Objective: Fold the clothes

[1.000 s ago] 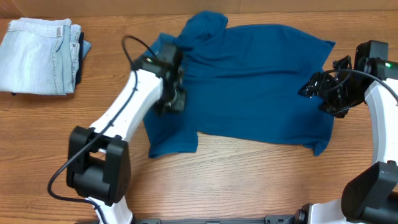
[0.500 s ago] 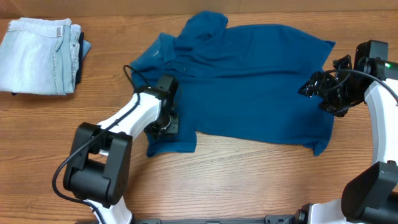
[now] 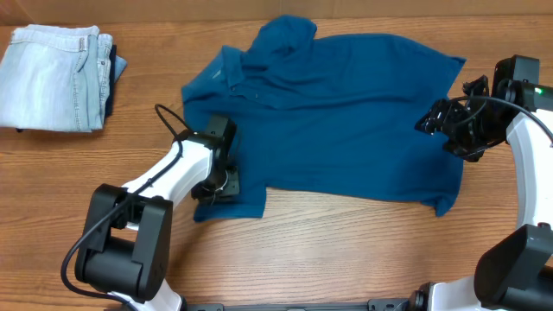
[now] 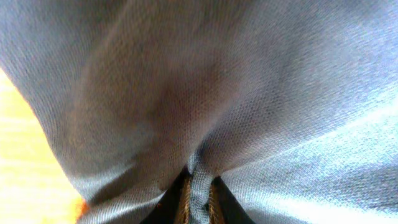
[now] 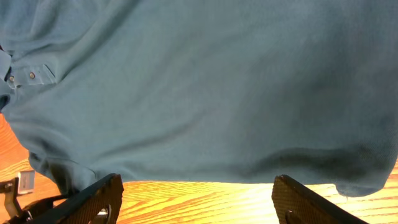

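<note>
From overhead I see the polo shirt (image 3: 346, 112) spread across the middle of the wooden table (image 3: 346, 250), collar at the left side, mostly flat with soft wrinkles. The left pincer (image 3: 221, 180) sits on the shirt's near-left flap, but overhead hides its jaws. The left wrist view settles it: the left pincer (image 4: 199, 198) is pinching a narrow ridge of the shirt between its two fingers. The cloth fills that frame, fine mesh knit and matte, with a sliver of bright wood at the left.

The right pincer (image 3: 435, 121) is at the shirt's right edge, and overhead shows only dark linkage and cable. The right wrist view shows the right pincer (image 5: 199, 205) spread wide, dark fingers at the bottom corners with nothing gripped — the shirt's edge and grained wood lie below. Only this view shows the small buttons (image 5: 20, 76) on the placket. Folded pale denim jeans (image 3: 52, 78) lie at the far-left corner, well apart from the shirt.
</note>
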`<state>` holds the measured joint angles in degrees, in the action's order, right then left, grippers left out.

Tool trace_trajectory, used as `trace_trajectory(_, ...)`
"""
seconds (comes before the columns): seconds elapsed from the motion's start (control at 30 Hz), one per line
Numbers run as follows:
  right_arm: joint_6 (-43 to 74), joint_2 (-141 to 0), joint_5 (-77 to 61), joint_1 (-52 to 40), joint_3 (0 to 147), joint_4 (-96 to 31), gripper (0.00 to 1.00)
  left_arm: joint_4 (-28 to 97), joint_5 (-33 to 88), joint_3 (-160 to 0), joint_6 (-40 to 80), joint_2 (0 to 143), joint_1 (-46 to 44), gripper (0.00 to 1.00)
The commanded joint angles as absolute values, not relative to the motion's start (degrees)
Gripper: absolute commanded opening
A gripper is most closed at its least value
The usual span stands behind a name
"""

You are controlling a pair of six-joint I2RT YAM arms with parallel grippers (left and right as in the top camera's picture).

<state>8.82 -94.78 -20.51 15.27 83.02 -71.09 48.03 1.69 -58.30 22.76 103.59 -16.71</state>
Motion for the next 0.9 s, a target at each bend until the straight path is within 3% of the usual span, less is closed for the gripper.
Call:
trace_trajectory(0.0,9.0,-94.4,-19.8,15.1,82.9,-70.7,0.81,51.3,-1.9,-49.8,26.5,108.6,-15.7,0.14)
trace_trajectory(0.5,14.0,-94.7,-17.5,17.9,74.6,-68.3,0.90,53.7,-1.0,-49.6,26.9,106.7,-15.3,0.17)
trace_trajectory(0.63,15.7,-94.7,-17.7,20.5,67.3,-63.1,0.77,53.3,-1.0,-49.6,27.1,106.7,-14.2,0.17)
trace_trajectory(0.7,14.2,-94.7,-19.2,20.8,64.5,-60.9,0.75,52.7,-1.0,-49.6,27.0,106.7,-14.0,0.18)
trace_trajectory(0.87,13.3,-94.7,-19.8,20.8,63.7,-66.1,0.91,51.7,0.0,-49.6,27.1,106.7,-14.0,0.18)
